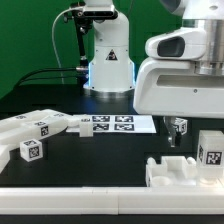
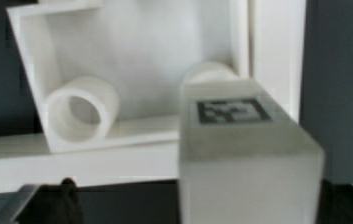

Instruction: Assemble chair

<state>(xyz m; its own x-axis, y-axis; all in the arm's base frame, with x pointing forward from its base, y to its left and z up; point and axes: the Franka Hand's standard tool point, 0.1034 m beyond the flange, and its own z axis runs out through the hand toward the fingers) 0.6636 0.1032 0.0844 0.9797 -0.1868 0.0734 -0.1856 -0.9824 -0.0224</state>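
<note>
The chair lies in loose white tagged pieces. In the exterior view, a flat seat piece (image 1: 183, 172) sits at the front right with an upright tagged block (image 1: 211, 148) on its right end. My gripper (image 1: 178, 129) hangs just above and behind this piece, with its fingers on either side of the block. In the wrist view the tagged block (image 2: 235, 120) rises between my spread fingers (image 2: 56, 203), with a gap on the left side only. Beyond it is a white panel with a round peg hole (image 2: 80, 108). My gripper (image 2: 208, 208) is open and holds nothing.
More chair pieces lie at the exterior view's left: bars and panels (image 1: 35, 128) and a small tagged cube (image 1: 32, 151). The marker board (image 1: 108, 124) lies flat mid-table in front of the robot base (image 1: 108, 55). A white ledge (image 1: 70, 203) runs along the front edge.
</note>
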